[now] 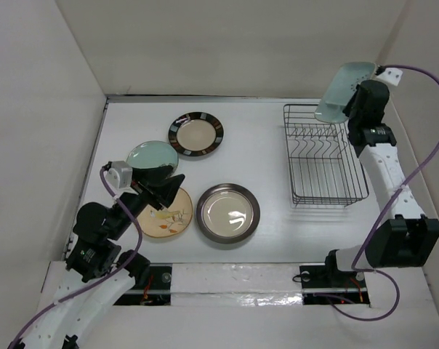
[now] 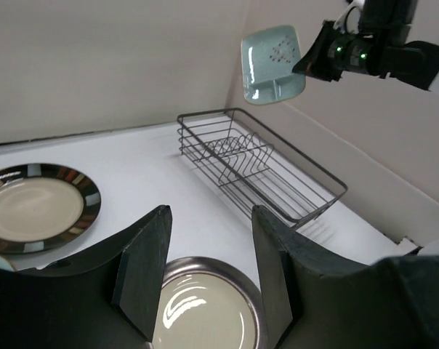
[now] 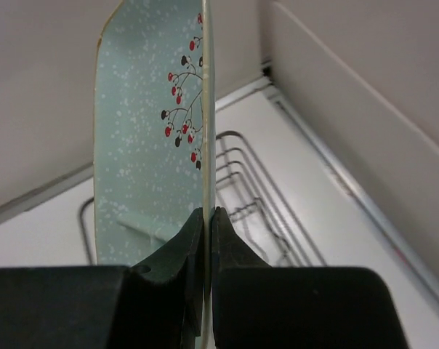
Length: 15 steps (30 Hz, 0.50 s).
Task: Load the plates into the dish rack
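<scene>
My right gripper point(image 1: 350, 102) is shut on the rim of the squarish mint-green plate point(image 1: 344, 91) and holds it on edge in the air above the far end of the dark wire dish rack point(image 1: 323, 155). The right wrist view shows the plate point(image 3: 143, 145) edge-on between the jaws, with the rack point(image 3: 248, 182) below. My left gripper point(image 1: 165, 190) is open and empty, above the tan leaf plate point(image 1: 168, 214) and beside the round pale teal plate point(image 1: 151, 155). The silver plate point(image 1: 228, 213) lies at centre. The brown-rimmed cream plate point(image 1: 196, 135) lies farther back.
White walls close in the table on the left, back and right. The rack stands near the right wall. The right arm's purple cable point(image 1: 430, 123) loops near that wall. The left wrist view shows the silver plate point(image 2: 205, 313) below its jaws and the rack point(image 2: 256, 171) ahead.
</scene>
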Each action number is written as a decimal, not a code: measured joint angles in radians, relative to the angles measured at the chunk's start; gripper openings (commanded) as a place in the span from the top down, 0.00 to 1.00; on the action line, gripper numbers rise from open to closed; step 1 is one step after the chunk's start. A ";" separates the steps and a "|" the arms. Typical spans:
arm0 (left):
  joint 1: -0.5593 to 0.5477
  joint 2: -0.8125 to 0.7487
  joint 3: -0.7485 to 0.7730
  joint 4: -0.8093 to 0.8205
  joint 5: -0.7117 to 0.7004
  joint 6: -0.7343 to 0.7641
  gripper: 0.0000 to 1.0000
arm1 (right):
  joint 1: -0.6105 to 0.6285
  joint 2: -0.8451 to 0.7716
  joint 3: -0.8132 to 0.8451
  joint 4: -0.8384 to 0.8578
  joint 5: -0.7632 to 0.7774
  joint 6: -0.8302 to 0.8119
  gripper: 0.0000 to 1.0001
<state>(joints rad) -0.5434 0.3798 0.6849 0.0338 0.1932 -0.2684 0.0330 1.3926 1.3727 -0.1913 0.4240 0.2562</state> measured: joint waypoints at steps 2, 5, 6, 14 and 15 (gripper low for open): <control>-0.006 -0.034 0.000 -0.002 0.007 0.000 0.54 | -0.061 -0.001 0.013 -0.049 -0.018 -0.037 1.00; -0.006 -0.091 0.000 -0.005 0.007 0.000 0.53 | -0.127 0.021 0.066 -0.151 -0.062 -0.095 1.00; -0.006 -0.107 0.000 -0.005 0.005 0.001 0.53 | -0.143 0.036 0.097 -0.192 -0.080 -0.119 1.00; -0.019 -0.203 0.000 -0.010 -0.012 0.003 0.51 | -0.122 0.167 0.362 -0.410 -0.023 -0.334 1.00; -0.023 -0.208 0.000 -0.011 -0.014 0.005 0.51 | -0.113 0.167 0.362 -0.424 -0.006 -0.350 1.00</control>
<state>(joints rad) -0.5663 0.1722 0.6849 0.0231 0.1787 -0.2638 -0.0803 1.5597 1.7348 -0.6155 0.4183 -0.0937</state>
